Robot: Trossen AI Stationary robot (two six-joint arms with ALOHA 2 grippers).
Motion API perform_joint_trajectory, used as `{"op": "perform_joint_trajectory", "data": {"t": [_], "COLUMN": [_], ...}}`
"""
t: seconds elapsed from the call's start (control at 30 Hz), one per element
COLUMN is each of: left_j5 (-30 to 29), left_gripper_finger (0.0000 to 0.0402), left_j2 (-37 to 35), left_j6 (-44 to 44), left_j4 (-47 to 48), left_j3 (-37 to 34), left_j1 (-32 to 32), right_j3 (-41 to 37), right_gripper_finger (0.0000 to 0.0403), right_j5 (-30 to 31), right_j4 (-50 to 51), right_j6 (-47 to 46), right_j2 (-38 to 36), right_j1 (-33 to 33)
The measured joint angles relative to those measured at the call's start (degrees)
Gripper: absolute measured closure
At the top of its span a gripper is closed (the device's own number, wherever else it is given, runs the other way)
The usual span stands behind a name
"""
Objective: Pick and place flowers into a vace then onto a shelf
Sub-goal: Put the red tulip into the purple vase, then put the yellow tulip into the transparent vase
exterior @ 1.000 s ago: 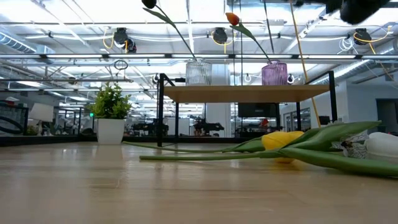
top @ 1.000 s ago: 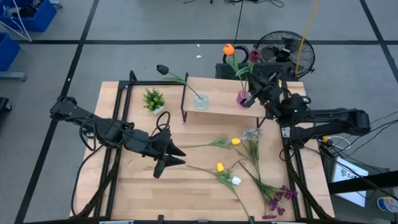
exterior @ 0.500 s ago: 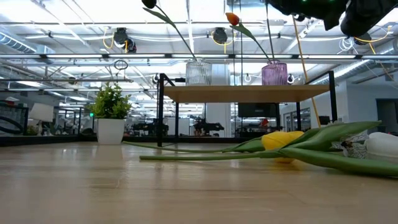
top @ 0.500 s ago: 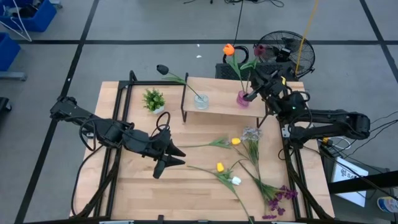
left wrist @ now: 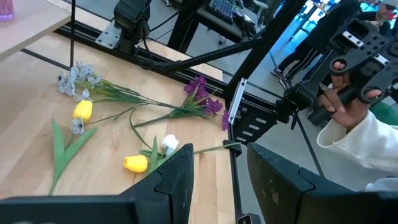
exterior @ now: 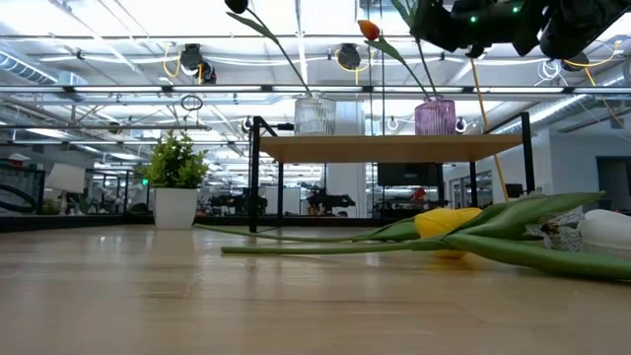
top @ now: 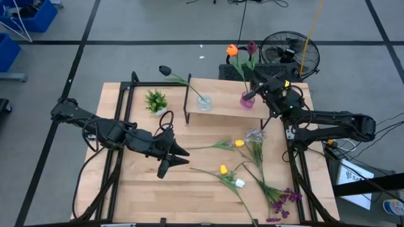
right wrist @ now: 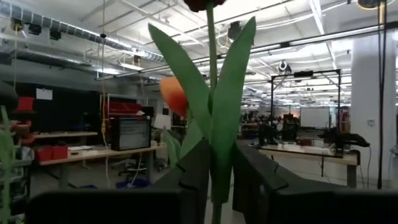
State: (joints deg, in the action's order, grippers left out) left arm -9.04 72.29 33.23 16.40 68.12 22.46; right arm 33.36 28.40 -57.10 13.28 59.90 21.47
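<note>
The left gripper (top: 178, 156) is hovering over the table's left half with its fingers parted on nothing, the loose flowers (top: 240, 165) lying just to its right. Farther right, the right gripper (top: 255, 94) is standing at the purple vase (top: 247, 99) on the shelf (top: 222, 108). Its fingers are sitting either side of the dark red tulip's (top: 252, 48) upright stem; whether they are gripping or loosening I cannot tell.

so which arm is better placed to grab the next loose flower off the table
Left. The left gripper hangs open just beside the yellow flowers on the table, while the right gripper is up at the purple vase on the shelf, around a stem.
</note>
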Motion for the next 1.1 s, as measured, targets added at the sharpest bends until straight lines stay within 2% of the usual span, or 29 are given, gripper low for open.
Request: {"op": "perform_joint_trajectory", "data": {"t": [0.33, 0.53, 0.7, 0.9, 0.97, 1.1], "left_j5": [0.0, 0.0, 0.0, 0.0, 0.0, -0.5], "left_gripper_finger": [0.0247, 0.0247, 0.0247, 0.0247, 0.0247, 0.0247], "left_j2": [0.0, 0.0, 0.0, 0.0, 0.0, 0.0], "left_j6": [0.0, 0.2, 0.5, 0.4, 0.2, 0.0], "left_j4": [0.0, 0.0, 0.0, 0.0, 0.1, 0.7], "left_j3": [0.0, 0.0, 0.0, 0.0, 0.0, 0.0], "left_j1": [0.0, 0.0, 0.0, 0.0, 0.0, 0.0], "right_j3": [0.0, 0.0, 0.0, 0.0, 0.0, 0.1], "right_gripper_finger": [0.0302, 0.0296, 0.0296, 0.0296, 0.0297, 0.0297], "right_j5": [0.1, 0.1, 1.8, 1.1, -3.4, -23.8], "right_j4": [2.1, 0.5, 0.3, -0.6, -1.3, -0.8], "right_j6": [-2.3, 0.9, 2.5, 2.4, 2.2, 0.3], "right_j2": [-0.1, -0.5, -2.6, -6.8, -8.6, -11.2], "right_j1": [-1.0, -2.6, -3.9, -6.9, -8.6, -12.7]}}
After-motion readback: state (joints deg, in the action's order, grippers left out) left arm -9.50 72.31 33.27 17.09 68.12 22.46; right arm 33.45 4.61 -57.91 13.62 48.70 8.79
